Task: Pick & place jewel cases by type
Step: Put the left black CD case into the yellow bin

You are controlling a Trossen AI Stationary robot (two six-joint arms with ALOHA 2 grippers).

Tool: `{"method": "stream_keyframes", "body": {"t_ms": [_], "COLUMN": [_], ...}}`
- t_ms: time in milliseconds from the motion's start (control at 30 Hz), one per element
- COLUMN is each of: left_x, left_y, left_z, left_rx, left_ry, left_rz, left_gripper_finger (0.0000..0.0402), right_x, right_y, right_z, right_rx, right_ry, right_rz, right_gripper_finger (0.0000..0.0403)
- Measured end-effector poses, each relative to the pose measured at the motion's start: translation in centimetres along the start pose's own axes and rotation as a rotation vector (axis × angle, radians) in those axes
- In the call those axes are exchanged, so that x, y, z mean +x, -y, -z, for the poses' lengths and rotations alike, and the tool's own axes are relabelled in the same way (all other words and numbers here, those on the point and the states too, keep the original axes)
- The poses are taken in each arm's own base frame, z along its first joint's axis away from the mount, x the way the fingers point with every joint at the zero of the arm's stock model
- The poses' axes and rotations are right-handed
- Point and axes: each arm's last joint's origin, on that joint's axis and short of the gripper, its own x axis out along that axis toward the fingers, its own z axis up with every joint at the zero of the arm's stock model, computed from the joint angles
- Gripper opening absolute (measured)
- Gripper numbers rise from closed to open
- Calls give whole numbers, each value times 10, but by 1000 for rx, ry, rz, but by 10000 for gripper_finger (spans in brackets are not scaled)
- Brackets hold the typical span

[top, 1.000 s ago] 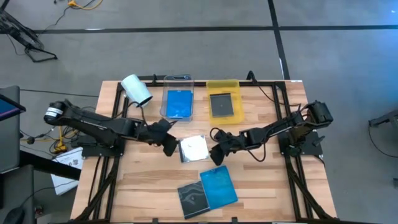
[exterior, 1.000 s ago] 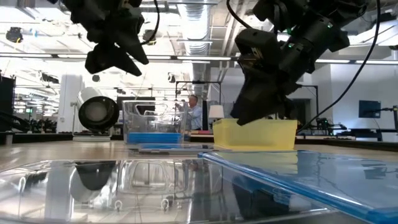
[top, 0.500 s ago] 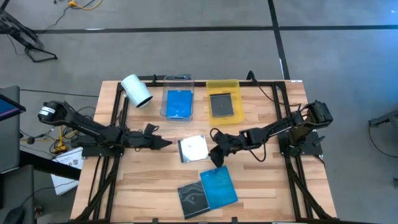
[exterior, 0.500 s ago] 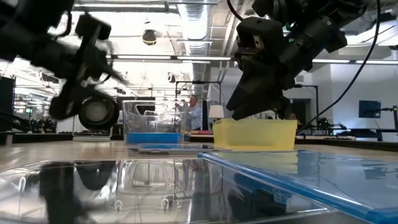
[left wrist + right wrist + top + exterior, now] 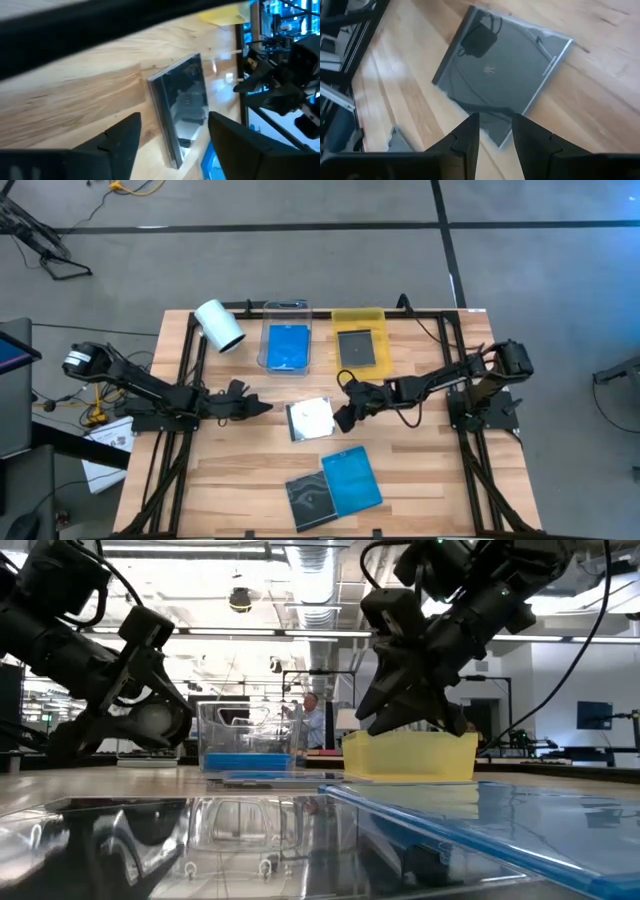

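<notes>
Clear jewel case point(image 5: 311, 418) flat at table point(image 5: 420, 480) frame centre | right claw point(image 5: 342, 420) at its right edge, fingers narrowly apart, empty | left claw point(image 5: 262, 407) left of it, apart | risk: thin case sliding away under low pinch.

A light wooden slatted table point(image 5: 240, 460) carries, along its far edge, a white roll point(image 5: 219, 325) on its side, a clear tray point(image 5: 287, 337) and a yellow tray point(image 5: 359, 340) side by side. A clear jewel case point(image 5: 311, 418) lies mid-table; a grey case point(image 5: 310, 500) and a blue case point(image 5: 352, 478) touch near the front edge
</notes>
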Motion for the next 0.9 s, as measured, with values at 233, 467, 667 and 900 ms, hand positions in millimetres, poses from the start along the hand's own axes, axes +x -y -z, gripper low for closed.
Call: {"method": "stream_keyframes", "body": {"t_ms": [233, 467, 667, 900], "left_x": [5, 20, 38, 59], "left_y": [-3, 11, 11, 18], "left_z": [2, 8, 18, 26], "left_rx": [-37, -23, -13, -44], "left_ry": [-3, -29, -97, -107], "left_rz": [-39, -69, -149, -189], "left_gripper_finger": [264, 265, 265, 265], "right_x": [12, 29, 32, 32], "right_y": [8, 13, 11, 18], "right_z": [2, 13, 17, 14], "right_rx": [53, 73, 86, 130], "right_ry": [-15, -44, -47, -46], "right_rz": [29, 37, 35, 82], "right_gripper_finger": [108, 108, 108, 108]}}
